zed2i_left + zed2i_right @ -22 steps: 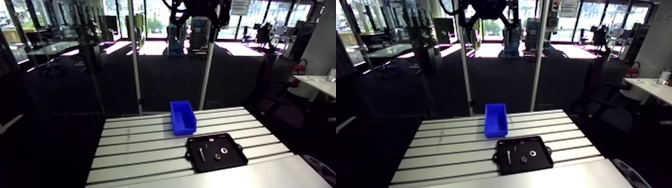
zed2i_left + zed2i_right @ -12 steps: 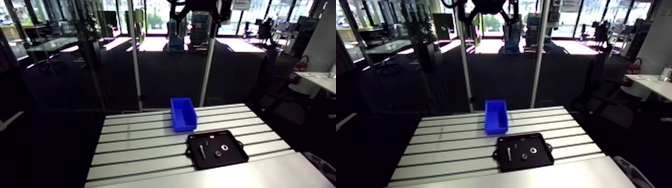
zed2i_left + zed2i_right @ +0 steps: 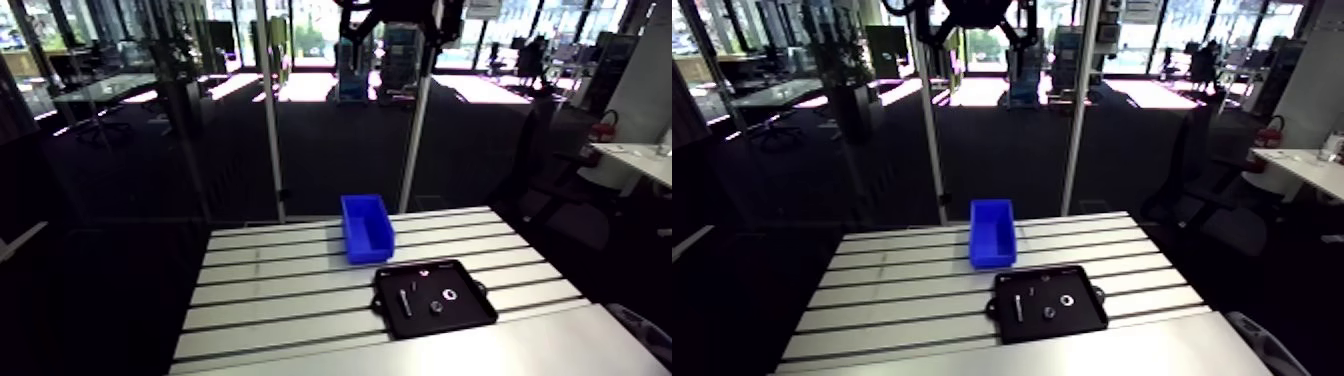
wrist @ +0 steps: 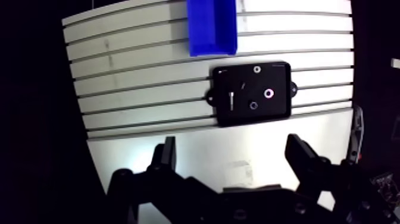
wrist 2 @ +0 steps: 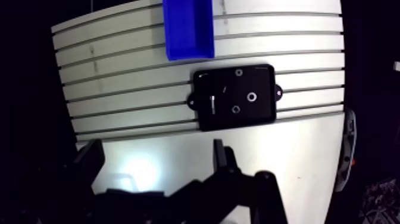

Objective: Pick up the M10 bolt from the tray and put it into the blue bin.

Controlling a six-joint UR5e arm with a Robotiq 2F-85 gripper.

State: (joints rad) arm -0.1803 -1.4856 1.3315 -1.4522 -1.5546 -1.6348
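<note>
The M10 bolt point(image 4: 230, 98) lies on the black tray point(image 4: 280, 114), a slim pale shaft near the tray's end, far below and ahead of my gripper point(image 4: 231, 142). Right beyond the tray stands the blue bin point(image 4: 211, 27), with nothing visible inside it. My gripper hangs high above the table's near part, open, with nothing between its fingers point(image 4: 168, 154). In the arm view the tray point(image 3: 470, 310) and the bin point(image 3: 367, 228) sit at the middle right of the slotted table, and the wrist is only a dark shape high overhead.
On the tray beside the bolt lie a washer point(image 4: 268, 93), a dark nut point(image 4: 254, 105) and a smaller ring point(image 4: 257, 68). The slotted aluminium table point(image 3: 270, 290) stretches bare away from the tray, with a smooth plate along its near edge point(image 4: 196, 149).
The arm view has shifted slightly since earlier, so the camera moved. Bolt, tray and bin lie where they were.
</note>
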